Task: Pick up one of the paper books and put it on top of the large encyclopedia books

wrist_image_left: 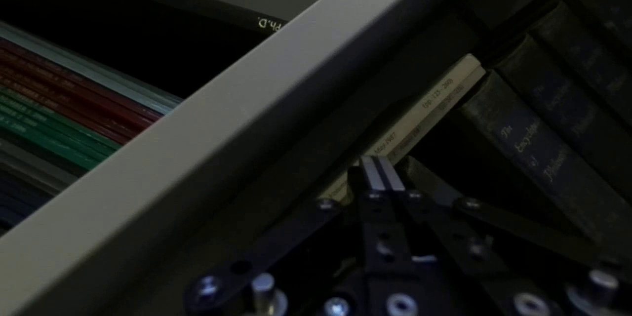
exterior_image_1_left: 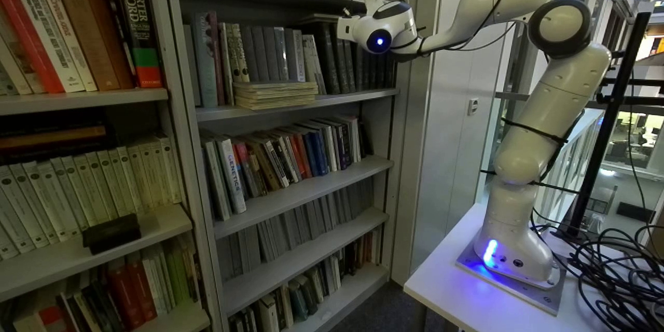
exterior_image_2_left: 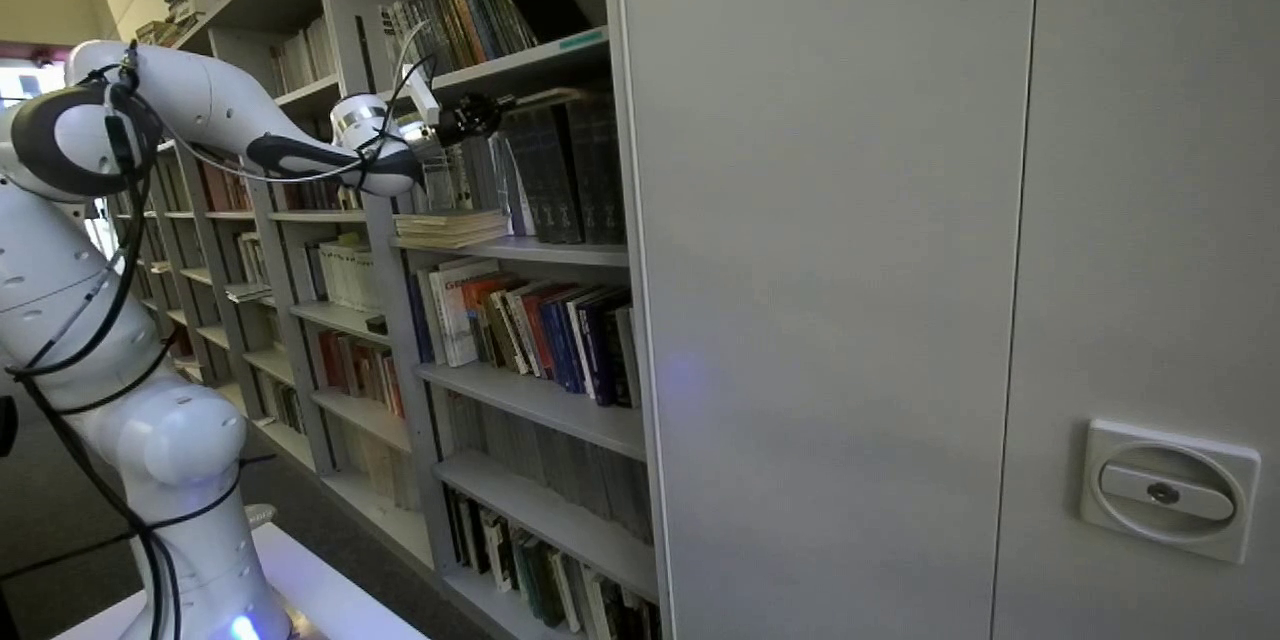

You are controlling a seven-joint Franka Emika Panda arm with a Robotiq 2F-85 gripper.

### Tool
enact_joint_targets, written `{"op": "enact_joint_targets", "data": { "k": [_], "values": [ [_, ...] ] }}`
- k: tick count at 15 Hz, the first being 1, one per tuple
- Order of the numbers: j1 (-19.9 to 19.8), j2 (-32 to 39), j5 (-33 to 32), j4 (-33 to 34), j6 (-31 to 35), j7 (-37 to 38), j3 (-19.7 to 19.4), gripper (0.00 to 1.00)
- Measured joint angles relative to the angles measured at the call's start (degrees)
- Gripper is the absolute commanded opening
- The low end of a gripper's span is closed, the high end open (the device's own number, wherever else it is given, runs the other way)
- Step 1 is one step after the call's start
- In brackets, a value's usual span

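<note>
Shelf point(exterior_image_1_left: 358, 97); paper books point(wrist_image_left: 420, 119) lengthwise, spines point(wrist_image_left: 438, 93) outward.

Two paper books point(wrist_image_left: 429, 108) lie atop the encyclopedias point(exterior_image_2_left: 555, 175) — left along the shelf point(exterior_image_1_left: 358, 97), a paper-book stack point(exterior_image_1_left: 275, 94).

The paper books point(exterior_image_1_left: 275, 95) show matt, uncoated-looking paper; the encyclopedia books point(wrist_image_left: 531, 150) look dull and cloth-like. The claw point(wrist_image_left: 376, 160) is largely matt, with shiny metal screws point(wrist_image_left: 336, 306). Smooth, glossy plastic seems to case the arm point(exterior_image_1_left: 544, 96); the shelf edge point(wrist_image_left: 237, 101) looks like painted metal, the counter point(exterior_image_1_left: 446, 280) smooth and faintly glossy.
</note>
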Motion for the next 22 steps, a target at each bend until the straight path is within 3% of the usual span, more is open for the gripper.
{"op": "enact_joint_targets", "data": {
  "k": [22],
  "values": [
    [0.2,3.8,-0.1,6.4,2.2,-0.2,1.4,0.0]
  ]
}}
